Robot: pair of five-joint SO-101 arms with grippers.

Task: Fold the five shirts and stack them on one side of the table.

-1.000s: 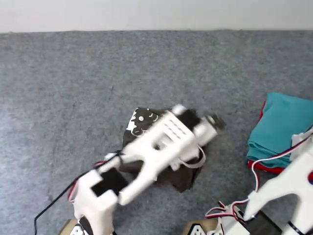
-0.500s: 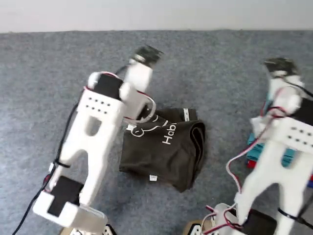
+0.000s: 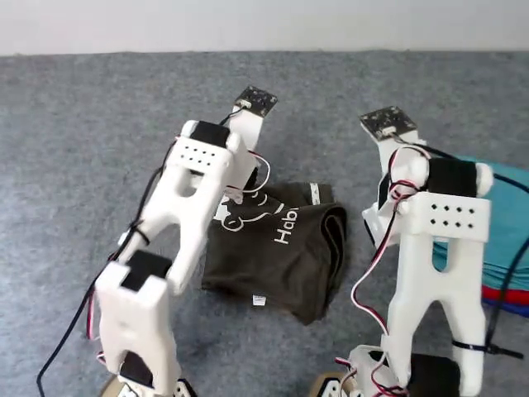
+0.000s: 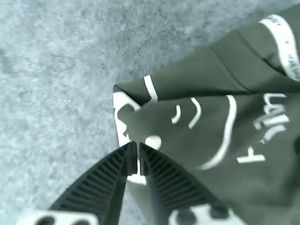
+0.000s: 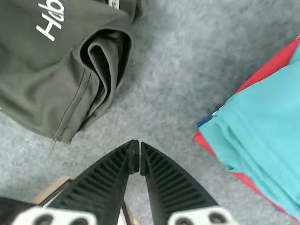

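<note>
**chief:** grippers?

**inspector:** left gripper (image 4: 134, 152): fingers pressed together, nothing held, tips over the printed corner of the dark shirt (image 4: 211, 117). right gripper (image 5: 136, 157): likewise pressed together and empty, over bare carpet (image 5: 187, 70) between that shirt and the stack (image 5: 262, 117).

**chief:** where is the shirt?

**inspector:** folded, centre of the high frame. the stack, teal over red, sits at the right edge.

**chief:** advice for the step?

**inspector:** i judge it is the carry to the stack. spread both grippers, bite through all layers at opposite ends, lift level, land square.

**chief:** obstructions?

**inspector:** the rolled folds on the shirt's right side may spill. the right arm (image 3: 438, 248) stands between shirt and stack.
</note>
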